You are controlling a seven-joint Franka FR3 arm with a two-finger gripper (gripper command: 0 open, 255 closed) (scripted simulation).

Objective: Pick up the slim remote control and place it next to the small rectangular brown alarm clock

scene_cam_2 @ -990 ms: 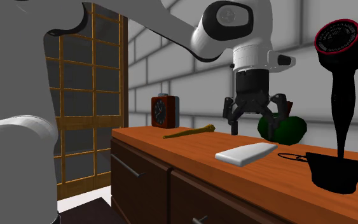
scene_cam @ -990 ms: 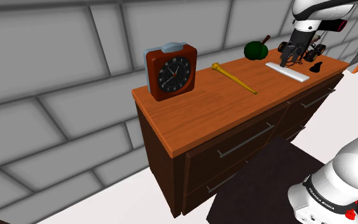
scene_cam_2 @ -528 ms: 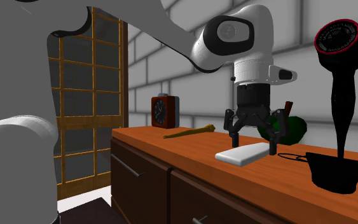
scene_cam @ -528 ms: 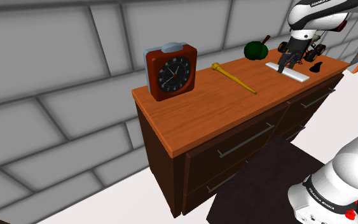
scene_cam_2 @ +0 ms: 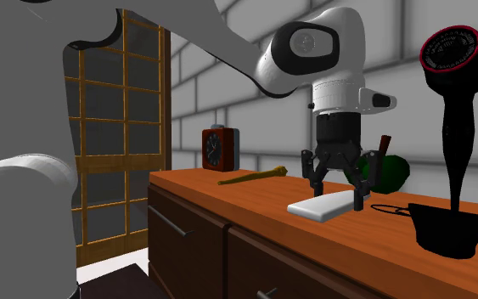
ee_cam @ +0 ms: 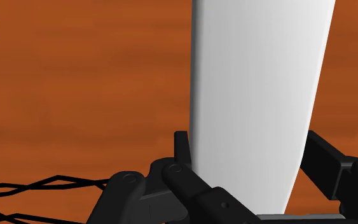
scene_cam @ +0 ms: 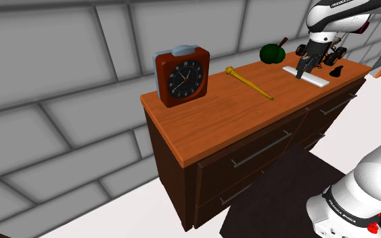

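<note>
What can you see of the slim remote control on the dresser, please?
The remote control is a plain white, flat, slim slab with no buttons drawn. It lies flat on the orange-brown dresser top. The gripper straddles it, its fingers seemingly pressed against both long edges.

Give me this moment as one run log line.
phase: grasp | gripper: shut on remote | remote: white, flat on dresser, not yet lifted | clock: far end of dresser, apart from remote
</note>
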